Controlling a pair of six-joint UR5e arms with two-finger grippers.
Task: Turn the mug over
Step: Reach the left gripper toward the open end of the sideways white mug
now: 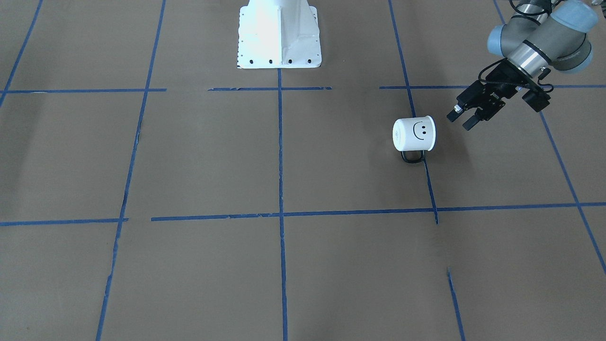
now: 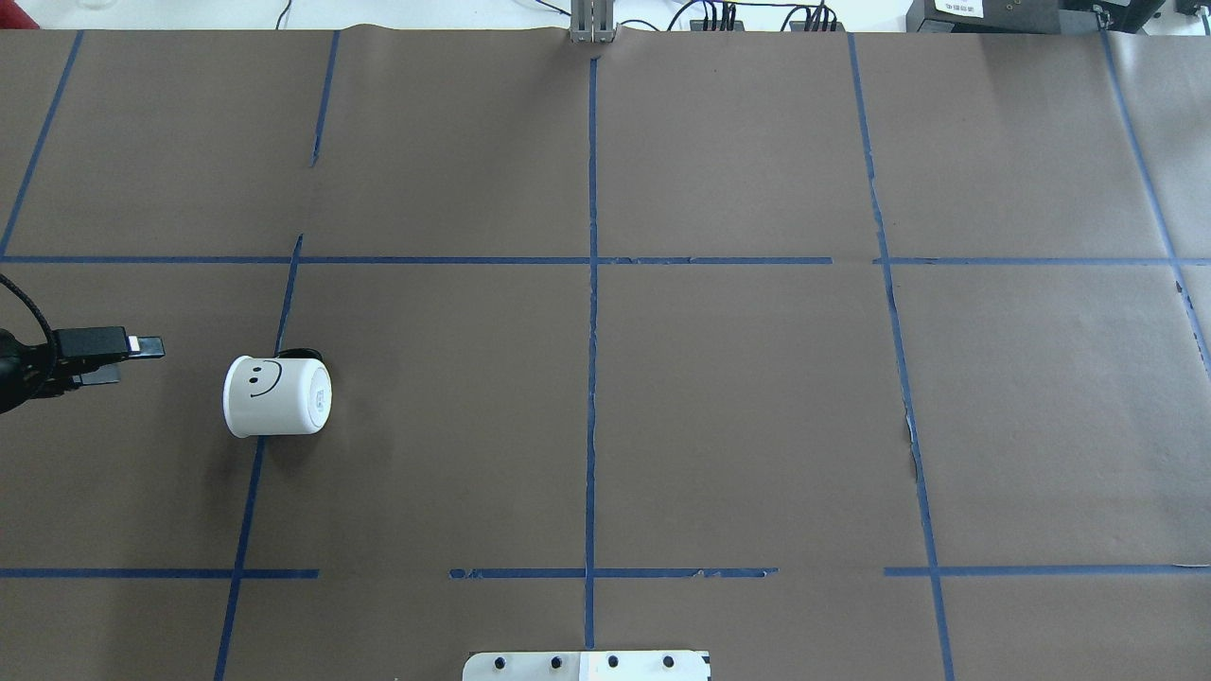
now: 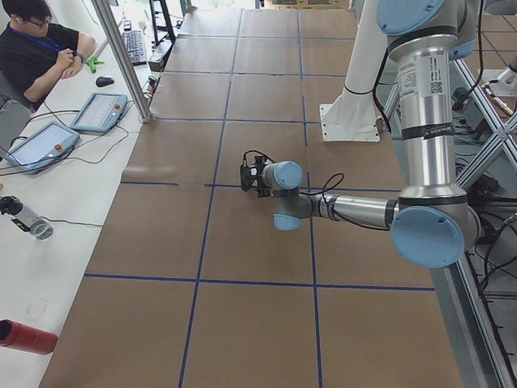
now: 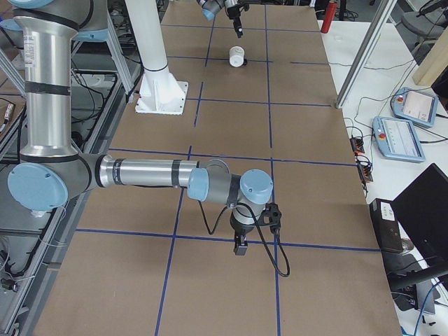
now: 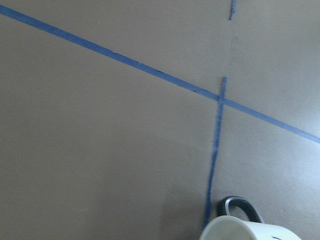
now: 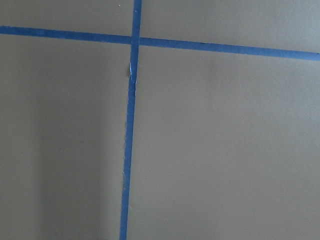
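The white mug lies on its side on the brown paper, with its smiley face up. Its black handle rests by the table. Its open rim points toward my left gripper and its base points away. It also shows in the overhead view, the exterior right view, and at the bottom edge of the left wrist view. My left gripper is open and empty, a short way from the rim and not touching it. My right gripper shows only in the exterior right view, far from the mug. I cannot tell whether it is open.
The table is covered in brown paper with a grid of blue tape lines. The robot's white base stands at the middle of its near edge. A person sits at a side bench with tablets.
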